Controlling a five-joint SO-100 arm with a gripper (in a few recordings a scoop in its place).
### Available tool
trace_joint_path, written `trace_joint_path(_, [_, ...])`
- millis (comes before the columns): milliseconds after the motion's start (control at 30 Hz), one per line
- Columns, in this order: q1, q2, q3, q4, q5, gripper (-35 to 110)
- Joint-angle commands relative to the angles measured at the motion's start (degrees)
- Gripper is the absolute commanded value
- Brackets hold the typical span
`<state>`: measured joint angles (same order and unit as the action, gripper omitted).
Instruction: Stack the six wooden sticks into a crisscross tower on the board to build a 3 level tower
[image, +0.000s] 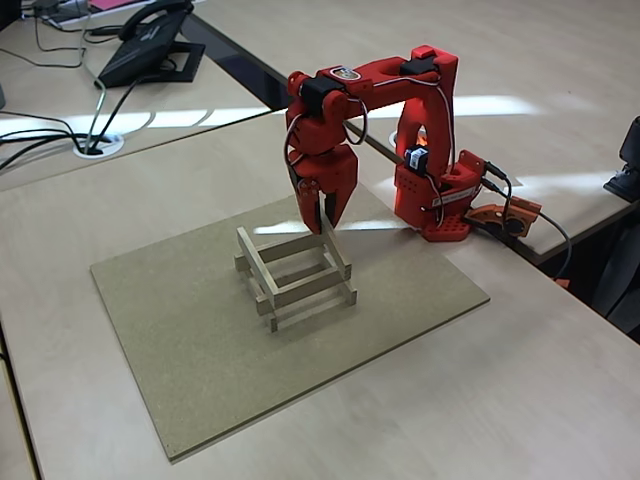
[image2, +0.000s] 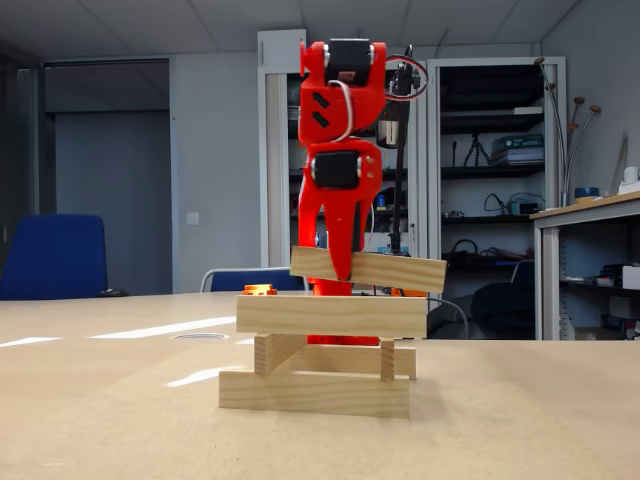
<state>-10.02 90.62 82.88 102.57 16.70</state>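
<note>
The tower (image: 298, 280) stands in the middle of the board (image: 200, 350), with two crossed pairs of wooden sticks and one top stick (image: 256, 270) along its left side. In a fixed view, that top stick (image2: 332, 316) is the nearest one. My red gripper (image: 325, 226) hangs over the tower's far right side, shut on another stick (image: 338, 250). Seen from table height, this held stick (image2: 400, 273) sits in the gripper (image2: 340, 268) behind and a little above the top stick, and it tilts down to the right.
The arm's red base (image: 440, 205) stands on the pale table just behind the board's far corner. A desk phone (image: 150, 40) and cables (image: 60, 140) lie at the back left. A dark gap (image: 250, 70) separates the tables.
</note>
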Motion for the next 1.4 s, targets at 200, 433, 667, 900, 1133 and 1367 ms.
trace_joint_path(200, [1.4,-0.3,1.5,-3.3,-4.2,0])
trace_joint_path(433, [1.6,0.5,5.8,-5.8,-4.9,0])
trace_joint_path(667, [1.6,1.8,9.5,-8.9,-5.5,0])
trace_joint_path(900, [1.8,2.2,11.1,-10.0,-6.1,2])
trace_joint_path(1133, [1.8,2.5,12.8,-10.7,-6.0,4])
trace_joint_path(1367, [1.9,3.0,14.0,-11.0,-5.9,4])
